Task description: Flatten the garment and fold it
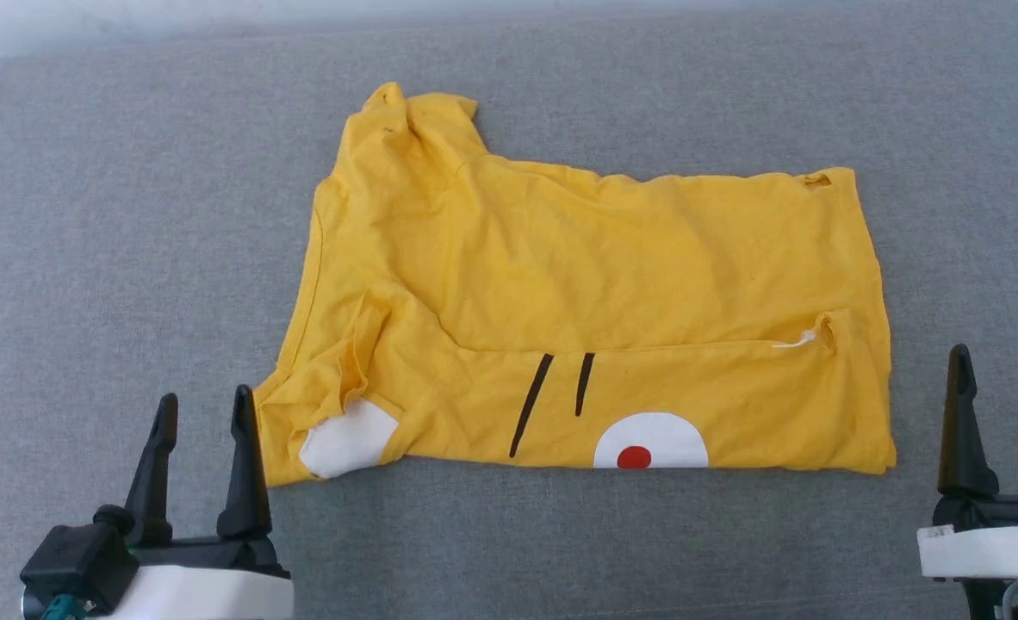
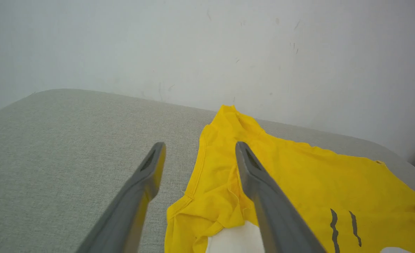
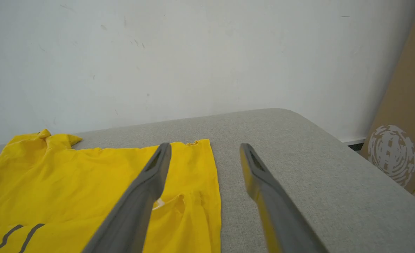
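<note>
Grey woven cushion (image 1: 87, 258) spreads under everything. At 7 o'clock of my head view my left pincer (image 1: 205, 394) stands released, fingers spread wide and holding nothing. Its inner finger sits right at the near-left sleeve corner of the shirt (image 1: 612, 258), and I cannot tell whether it touches the cloth. At 4 o'clock my right pincer (image 1: 997, 351) is likewise released and empty, just off the shirt's near-right corner with bare cushion between.

The shirt lies in the middle, yellow and wrinkled, folded over itself so that a near flap covers only its near part. Along its near edge are a white patch (image 1: 350, 437) at 7 o'clock by the bunched sleeve, two black stripes (image 1: 530, 405) toward 6, and a white half-circle (image 1: 651, 430) with a red dot (image 1: 635, 456), cut by the fold. A small white tag (image 1: 795, 342) peeks out at the flap's 3 o'clock end. The other sleeve pokes out at 11 o'clock.

Behind the cushion rises a pale scuffed wall (image 2: 193, 45). At 3 o'clock of my right wrist view leans a brown cardboard sheet (image 3: 404, 105) with a round white print.
</note>
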`<state>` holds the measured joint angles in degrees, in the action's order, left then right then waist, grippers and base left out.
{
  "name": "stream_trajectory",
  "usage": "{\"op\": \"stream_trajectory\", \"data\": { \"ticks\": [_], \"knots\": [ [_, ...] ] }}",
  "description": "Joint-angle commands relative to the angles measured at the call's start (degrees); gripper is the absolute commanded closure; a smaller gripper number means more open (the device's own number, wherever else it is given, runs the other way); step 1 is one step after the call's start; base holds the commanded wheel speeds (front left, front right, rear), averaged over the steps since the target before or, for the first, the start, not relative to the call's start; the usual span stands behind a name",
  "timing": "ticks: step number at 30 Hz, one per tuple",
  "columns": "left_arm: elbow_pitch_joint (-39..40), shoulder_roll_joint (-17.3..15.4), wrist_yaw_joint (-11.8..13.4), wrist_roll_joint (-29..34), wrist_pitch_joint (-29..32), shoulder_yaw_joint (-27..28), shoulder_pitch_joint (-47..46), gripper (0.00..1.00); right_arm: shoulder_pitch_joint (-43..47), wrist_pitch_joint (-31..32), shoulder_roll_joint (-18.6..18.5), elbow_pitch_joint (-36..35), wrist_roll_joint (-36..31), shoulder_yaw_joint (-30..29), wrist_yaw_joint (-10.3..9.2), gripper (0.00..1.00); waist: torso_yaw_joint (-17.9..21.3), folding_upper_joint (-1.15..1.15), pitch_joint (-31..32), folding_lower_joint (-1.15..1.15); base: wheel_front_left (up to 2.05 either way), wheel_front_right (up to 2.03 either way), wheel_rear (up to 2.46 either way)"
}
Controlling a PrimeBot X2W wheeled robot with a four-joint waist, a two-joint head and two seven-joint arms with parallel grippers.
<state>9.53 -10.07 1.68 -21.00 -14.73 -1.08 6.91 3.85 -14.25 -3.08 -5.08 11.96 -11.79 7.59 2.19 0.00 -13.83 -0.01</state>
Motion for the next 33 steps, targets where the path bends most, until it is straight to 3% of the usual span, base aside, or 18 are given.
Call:
{"op": "stream_trajectory", "data": {
  "ticks": [1, 6, 13, 20, 28, 29, 30, 31, 33],
  "knots": [
    [-0.55, 0.29, -0.65, 0.54, -0.26, 0.49, 0.42, 0.0, 0.15, -0.52, 0.19, -0.07, -0.33, -0.2, -0.1, 0.0, -0.06, 0.0, 0.03, 0.01, 0.0, 0.0, 0.0],
    [-2.82, -0.53, -1.96, -0.18, 1.71, 0.16, -0.06, 0.0, -0.05, -0.67, 0.19, -0.01, -0.35, -0.49, -0.1, 0.0, -0.35, 0.0, -0.17, 0.01, 0.0, 0.0, 0.0],
    [-4.96, -3.68, -3.59, -3.38, 15.03, -1.69, -2.37, 0.0, -0.61, -0.72, 0.2, 0.6, -0.13, 0.08, -0.1, 0.0, -0.35, 0.0, -1.44, 0.01, 0.0, 0.0, 0.0],
    [-7.57, -6.26, -2.66, -4.99, 25.29, -1.98, -4.65, 0.0, -1.4, -0.73, 0.2, 1.03, 0.24, 0.63, -0.1, 0.0, 0.79, 0.0, -2.63, 0.01, 0.0, 0.0, 0.0],
    [-10.97, -6.48, -1.78, -8.94, 33.68, -1.89, -6.16, 0.0, -1.65, -0.74, 0.2, 1.52, 0.81, 0.37, -0.1, 0.0, 2.28, 0.0, -3.07, 0.01, 0.0, 0.0, 0.0],
    [-11.29, -6.44, -1.91, -9.45, 34.3, -1.95, -6.37, 0.14, -1.65, -0.74, 0.2, 1.54, 0.83, 0.36, -0.1, 0.0, 2.44, 0.0, -3.13, 0.01, 0.0, 0.0, 0.0],
    [-11.56, -6.4, -2.15, -9.92, 34.84, -2.09, -6.56, 0.62, -1.66, -0.74, 0.2, 1.55, 0.86, 0.34, -0.1, 0.0, 2.59, 0.0, -3.18, 0.01, 0.0, 0.0, 0.0],
    [-11.77, -6.3, -2.47, -10.46, 35.29, -2.24, -6.72, 1.0, -1.67, -0.74, 0.2, 1.54, 0.89, 0.28, -0.1, 0.0, 2.71, 0.0, -3.23, 0.01, 0.0, 0.0, 0.0],
    [-11.91, -6.23, -2.89, -10.97, 35.71, -2.47, -6.81, 1.0, -1.69, -0.74, 0.2, 1.52, 0.9, 0.23, -0.1, 0.0, 2.82, 0.0, -3.27, 0.01, 0.0, 0.0, 0.0]
  ]
}}
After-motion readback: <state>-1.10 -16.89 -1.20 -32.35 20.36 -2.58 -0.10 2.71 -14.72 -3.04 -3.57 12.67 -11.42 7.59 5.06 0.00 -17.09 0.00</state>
